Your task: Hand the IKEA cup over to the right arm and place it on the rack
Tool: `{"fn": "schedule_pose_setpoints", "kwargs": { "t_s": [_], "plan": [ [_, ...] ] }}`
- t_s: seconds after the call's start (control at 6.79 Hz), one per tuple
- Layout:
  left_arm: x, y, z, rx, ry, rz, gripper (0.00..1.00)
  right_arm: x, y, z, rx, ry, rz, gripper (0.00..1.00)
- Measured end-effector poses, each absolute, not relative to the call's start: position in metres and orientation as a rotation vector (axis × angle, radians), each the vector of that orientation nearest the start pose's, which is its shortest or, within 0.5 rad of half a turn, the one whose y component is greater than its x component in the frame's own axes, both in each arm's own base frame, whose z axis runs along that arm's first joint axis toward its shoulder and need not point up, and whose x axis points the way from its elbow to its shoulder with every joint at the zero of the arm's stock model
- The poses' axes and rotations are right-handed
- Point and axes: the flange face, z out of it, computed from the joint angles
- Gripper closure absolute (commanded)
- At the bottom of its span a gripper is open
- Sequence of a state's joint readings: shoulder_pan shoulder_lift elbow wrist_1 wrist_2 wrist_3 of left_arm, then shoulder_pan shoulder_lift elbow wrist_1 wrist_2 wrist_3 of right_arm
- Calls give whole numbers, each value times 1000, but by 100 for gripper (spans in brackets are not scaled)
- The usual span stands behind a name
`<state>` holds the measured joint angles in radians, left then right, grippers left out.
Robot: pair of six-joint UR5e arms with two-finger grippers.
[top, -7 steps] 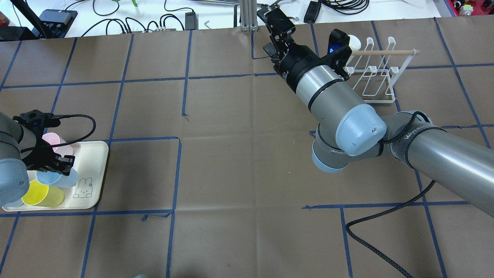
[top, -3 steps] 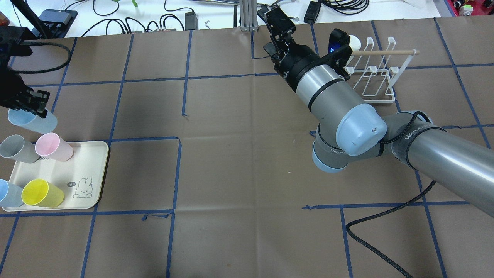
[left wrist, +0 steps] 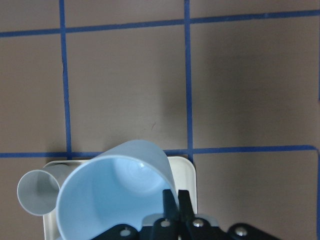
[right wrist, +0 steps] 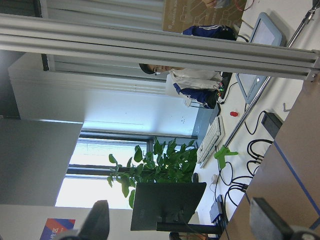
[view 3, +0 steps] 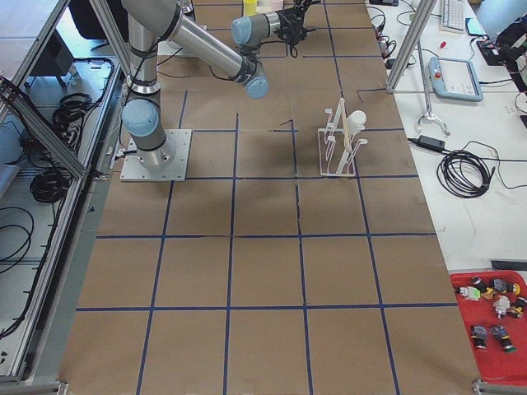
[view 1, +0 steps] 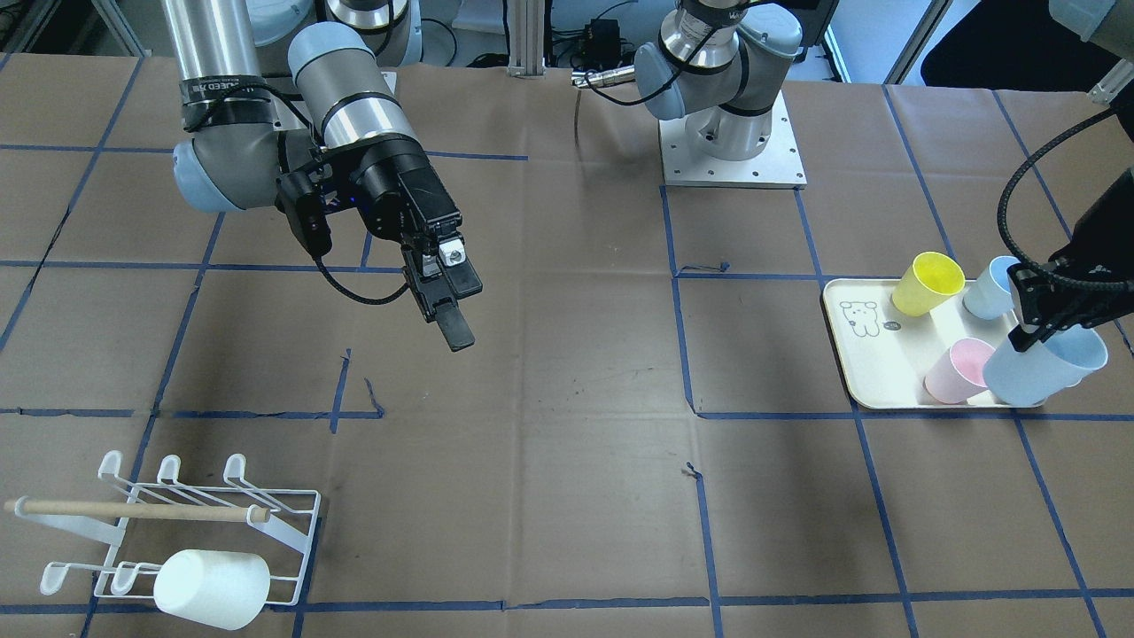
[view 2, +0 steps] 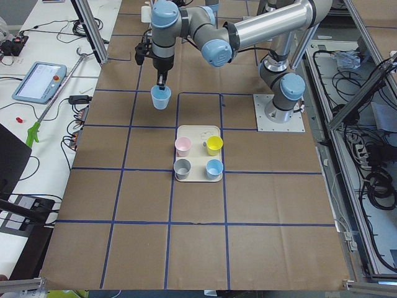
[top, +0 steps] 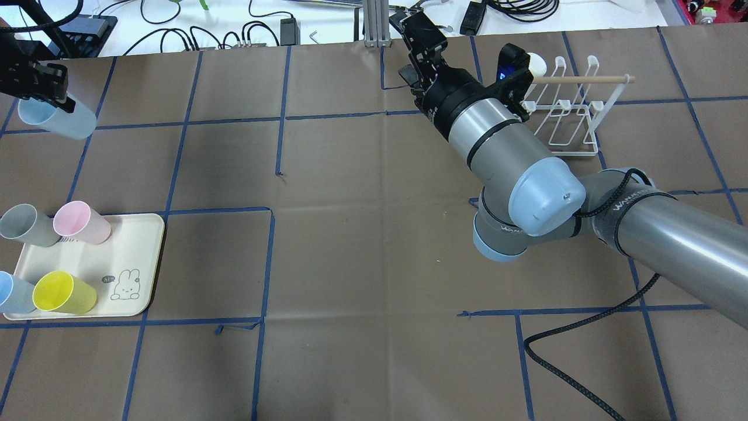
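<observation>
My left gripper (top: 55, 96) is shut on the rim of a light blue cup (top: 58, 121) and holds it in the air over the far left of the table, away from the tray. The left wrist view shows its fingers (left wrist: 170, 202) pinching the cup's wall (left wrist: 115, 190). My right gripper (view 1: 461, 310) is open and empty, hovering above the table's middle back; its fingertips stand wide apart in the right wrist view (right wrist: 182, 220). The white wire rack (top: 567, 123) with a wooden dowel stands beside the right arm and carries a white cup (view 1: 213, 589).
A cream tray (top: 140, 257) at the near left holds a grey cup (top: 23, 225), a pink cup (top: 82, 222), a yellow cup (top: 61, 292) and another blue cup (top: 11, 292). Cables and electronics lie along the table's far edge. A black cable (top: 578, 362) trails near the right arm.
My left gripper has lifted the light blue cup off the tray and carried it up and toward the table's far side. The right arm has not moved.
</observation>
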<state>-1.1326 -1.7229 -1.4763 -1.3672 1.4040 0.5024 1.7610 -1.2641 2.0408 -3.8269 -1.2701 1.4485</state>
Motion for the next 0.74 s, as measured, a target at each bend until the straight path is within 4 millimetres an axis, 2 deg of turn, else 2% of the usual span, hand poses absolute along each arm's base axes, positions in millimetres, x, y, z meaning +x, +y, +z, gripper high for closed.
{"fn": "schedule_pose_setpoints", "kwargs": {
  "t_s": [0.29,0.44,0.74],
  "plan": [
    [77,-608,480,253,3384,-698,100,256,-472,382,826,1530,-880,0],
    [52,-618,481,409,3403,-876,100,256,-471,380,833,1530,-873,0],
    [-17,-622,465,800,3247,-1241,100,256,-469,377,839,1533,-865,0]
  ]
}}
